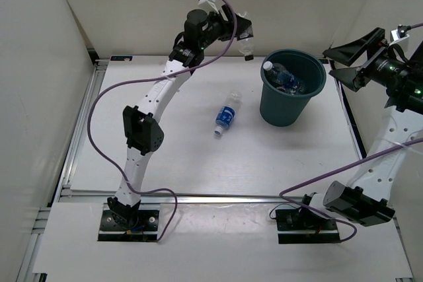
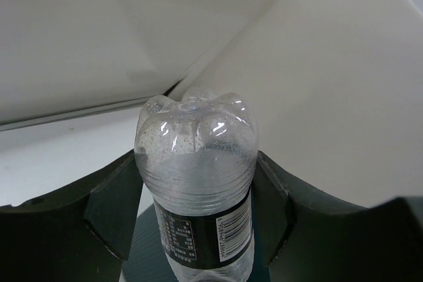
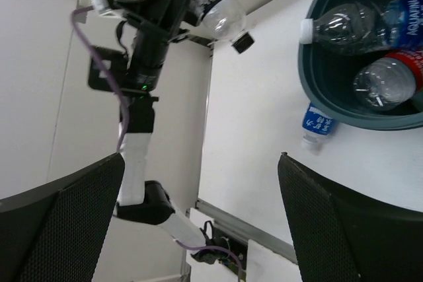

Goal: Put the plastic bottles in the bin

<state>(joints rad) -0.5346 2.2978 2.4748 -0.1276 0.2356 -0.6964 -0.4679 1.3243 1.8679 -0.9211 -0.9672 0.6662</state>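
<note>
My left gripper [image 1: 243, 34] is raised at the back of the table, left of the bin [image 1: 292, 87], and is shut on a clear plastic bottle [image 2: 196, 156] with a dark label, base towards the camera. The dark teal bin holds two bottles: one with a blue label [image 3: 344, 24] and one with a red label [image 3: 386, 80]. Another blue-labelled bottle [image 1: 226, 115] lies on the table left of the bin. My right gripper [image 1: 344, 61] hovers open and holds nothing, to the right of the bin's rim.
White walls enclose the table on the left, back and right. A metal rail [image 1: 218, 196] runs across the table, just beyond both arm bases. Purple cables [image 1: 99, 107] loop beside each arm.
</note>
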